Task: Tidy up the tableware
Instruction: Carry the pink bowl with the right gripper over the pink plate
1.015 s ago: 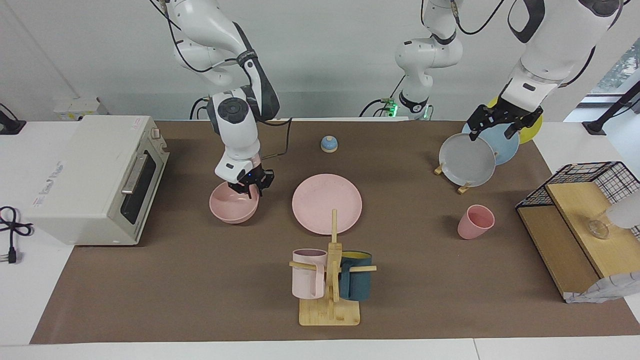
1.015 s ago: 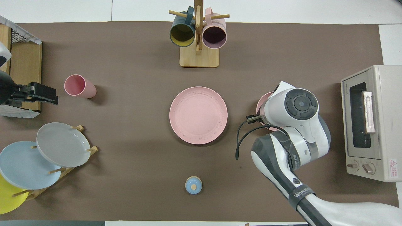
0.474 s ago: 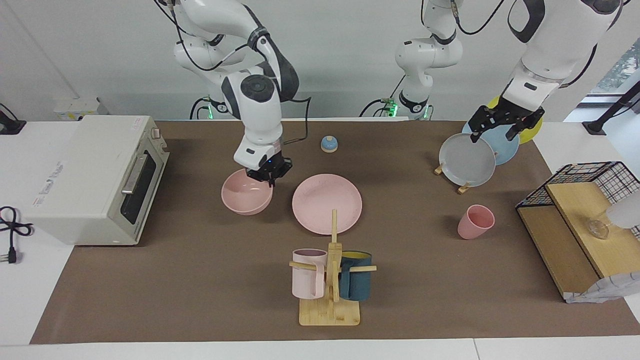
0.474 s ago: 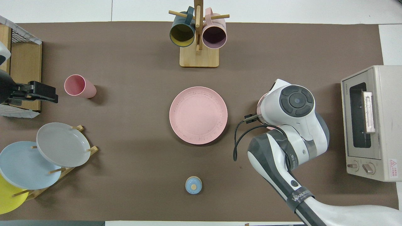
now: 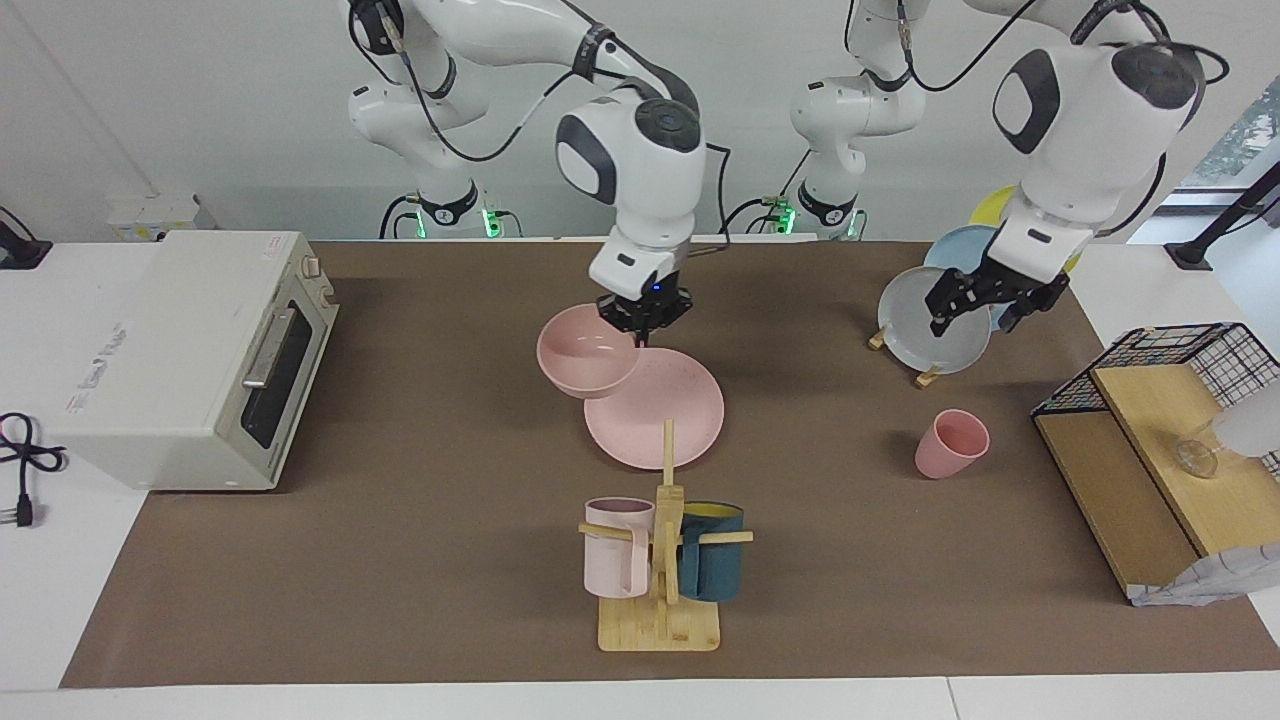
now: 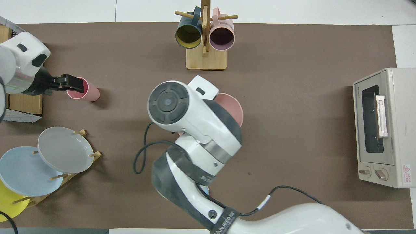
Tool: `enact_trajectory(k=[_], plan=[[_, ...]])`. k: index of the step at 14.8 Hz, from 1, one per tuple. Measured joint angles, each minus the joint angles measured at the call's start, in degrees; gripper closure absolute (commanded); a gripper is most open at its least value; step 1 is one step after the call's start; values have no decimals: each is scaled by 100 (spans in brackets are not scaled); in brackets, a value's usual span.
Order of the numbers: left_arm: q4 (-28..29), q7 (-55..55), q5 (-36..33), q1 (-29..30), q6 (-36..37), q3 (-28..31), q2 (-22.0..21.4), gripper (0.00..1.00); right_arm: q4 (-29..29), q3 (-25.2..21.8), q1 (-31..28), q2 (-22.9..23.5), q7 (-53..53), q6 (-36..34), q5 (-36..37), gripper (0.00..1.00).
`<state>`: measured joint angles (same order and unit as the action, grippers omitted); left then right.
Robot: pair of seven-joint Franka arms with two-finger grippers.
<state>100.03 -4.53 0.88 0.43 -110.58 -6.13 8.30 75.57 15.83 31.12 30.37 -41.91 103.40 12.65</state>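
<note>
My right gripper (image 5: 645, 312) is shut on the rim of the pink bowl (image 5: 585, 362) and holds it in the air, tilted, over the edge of the pink plate (image 5: 665, 410) that faces the oven. In the overhead view the right arm hides most of the plate, and only part of the bowl (image 6: 232, 107) shows. The pink cup (image 5: 950, 443) stands upright toward the left arm's end of the table. My left gripper (image 5: 985, 298) is open and empty in the air. In the overhead view the left gripper (image 6: 73, 83) hangs at the rim of the cup (image 6: 85, 91).
A toaster oven (image 5: 190, 350) stands at the right arm's end. A wooden mug tree (image 5: 660, 560) with two mugs stands farther from the robots than the plate. A rack with grey, blue and yellow plates (image 5: 935, 325) and a wire shelf (image 5: 1150, 440) are at the left arm's end.
My right gripper lifted the bowl off the table near the oven and carried it to over the plate's edge. My left gripper moved down toward the cup.
</note>
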Motion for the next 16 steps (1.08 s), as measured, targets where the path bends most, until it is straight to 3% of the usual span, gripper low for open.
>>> enact_trajectory(k=[3, 9, 10, 11, 12, 16], plan=[[-18, -1, 0, 5, -564, 13, 591, 0, -186, -18, 131, 517, -313, 444, 114, 100], [-71, -25, 0, 5, -613, 15, 795, 0, 301, -34, 50, 469, -314, 895, 115, 100], [-71, -48, 0, 5, -618, 15, 821, 0, 352, -33, 53, 444, -323, 945, 115, 73], [-70, -70, 0, 5, -642, 15, 856, 0, 382, -33, 49, 422, -335, 953, 115, 40], [-70, -84, 0, 5, -673, 15, 898, 0, 395, -33, 40, 401, -341, 953, 115, 0], [-69, -114, -4, 4, -733, 15, 1035, 0, 229, -43, -65, 284, -348, 576, 115, 0]])
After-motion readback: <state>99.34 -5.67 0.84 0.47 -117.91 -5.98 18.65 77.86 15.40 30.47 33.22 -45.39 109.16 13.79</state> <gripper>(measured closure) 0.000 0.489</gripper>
